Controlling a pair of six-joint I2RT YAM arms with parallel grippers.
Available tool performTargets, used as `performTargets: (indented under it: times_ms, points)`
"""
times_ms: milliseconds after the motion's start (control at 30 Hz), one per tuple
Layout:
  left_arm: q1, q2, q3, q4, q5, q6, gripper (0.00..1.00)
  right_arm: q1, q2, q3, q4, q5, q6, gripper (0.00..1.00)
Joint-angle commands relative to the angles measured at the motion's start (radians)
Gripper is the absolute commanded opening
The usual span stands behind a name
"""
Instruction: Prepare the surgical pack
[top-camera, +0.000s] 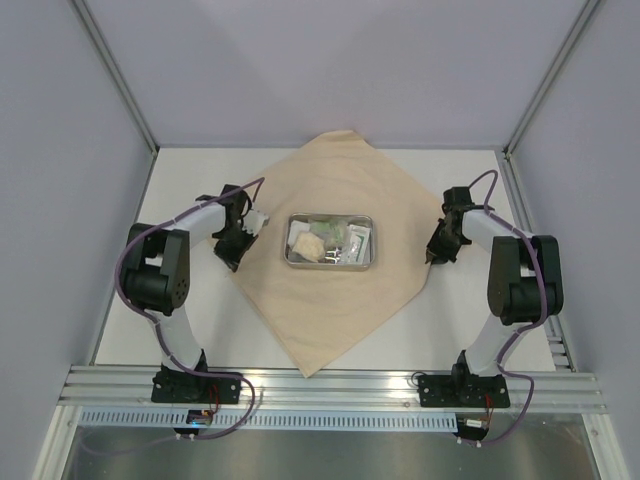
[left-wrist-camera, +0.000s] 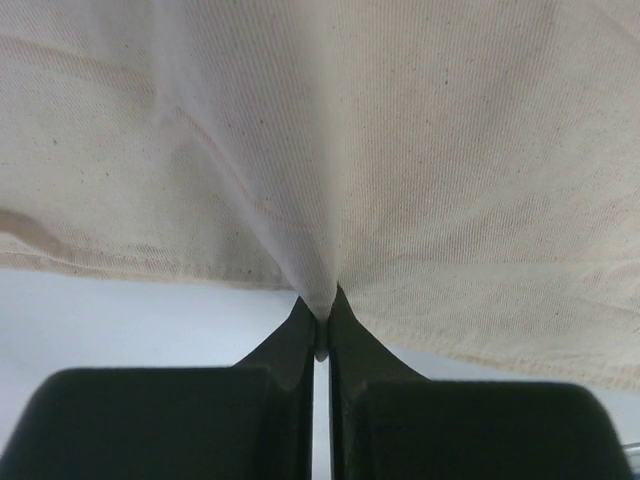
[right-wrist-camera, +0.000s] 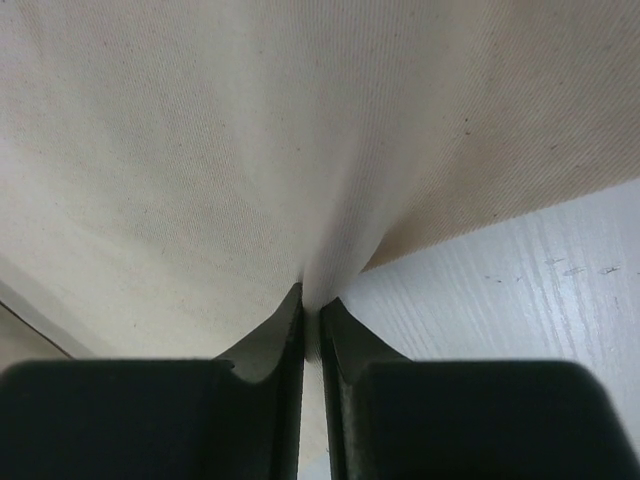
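While the tan cloth sheet (top-camera: 330, 310) lay diamond-wise on the table (top-camera: 190, 180), steel tray (top-camera: 330, 266) at its centre, the left gripper (left-wrist-camera: 320, 322) and right gripper (right-wrist-camera: 311, 300) were each clamped shut on a side corner. Letting go of both corners, leaving the sheet spread flat, appeared advisable to avoid dragging the tray.

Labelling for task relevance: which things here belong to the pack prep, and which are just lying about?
Job: tan cloth sheet, steel tray, white packets, gauze pad, left gripper, right gripper, both shut on the sheet.
Not job: table, aluminium rail.
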Motion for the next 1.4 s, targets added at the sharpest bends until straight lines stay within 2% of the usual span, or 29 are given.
performTargets:
  times_ms: [0, 233, 300, 367, 433, 567, 667, 767, 900, 1067, 1167, 1267, 1367]
  points:
    - [0.003, -0.023, -0.128, 0.002, -0.028, 0.069, 0.0, 0.007, -0.019, 0.036, -0.028, 0.018, -0.038, 0.1]
    - [0.003, -0.184, -0.26, -0.032, 0.004, 0.092, 0.0, 0.007, -0.111, 0.007, -0.077, 0.041, -0.07, 0.12]
    - [0.003, -0.23, -0.261, -0.047, 0.027, 0.092, 0.0, 0.009, -0.139, 0.006, -0.089, 0.041, -0.076, 0.25]
    - [0.003, -0.259, -0.255, -0.051, 0.031, 0.089, 0.0, 0.013, -0.159, 0.019, -0.109, 0.079, -0.09, 0.49]
    - [0.003, -0.268, -0.243, -0.054, 0.018, 0.089, 0.02, 0.039, -0.176, 0.064, -0.158, 0.151, -0.102, 0.55]
    - [0.003, -0.27, -0.235, -0.058, -0.02, 0.086, 0.2, 0.147, -0.249, 0.145, -0.206, 0.265, -0.15, 0.59]
    - [0.003, -0.274, -0.231, -0.063, -0.025, 0.078, 0.32, 0.303, -0.291, 0.159, -0.107, 0.201, -0.191, 0.66]
    - [0.003, -0.287, -0.22, -0.074, -0.028, 0.07, 0.52, 0.337, -0.226, 0.185, -0.063, 0.023, -0.187, 0.63]
    - [0.003, -0.337, -0.217, -0.084, -0.118, 0.072, 0.64, 0.352, -0.119, 0.225, -0.028, -0.116, -0.18, 0.48]
    - [0.004, -0.396, -0.237, -0.083, -0.187, 0.069, 0.68, 0.377, -0.016, 0.242, 0.024, -0.172, -0.165, 0.44]
    - [0.004, -0.412, -0.248, -0.081, -0.169, 0.058, 0.68, 0.385, 0.03, 0.234, 0.056, -0.226, -0.148, 0.44]
    - [0.004, -0.423, -0.254, -0.084, -0.163, 0.055, 0.69, 0.389, 0.059, 0.225, 0.072, -0.217, -0.133, 0.43]
    - [0.004, -0.437, -0.261, -0.083, -0.158, 0.057, 0.69, 0.392, 0.074, 0.202, 0.09, -0.212, -0.117, 0.38]
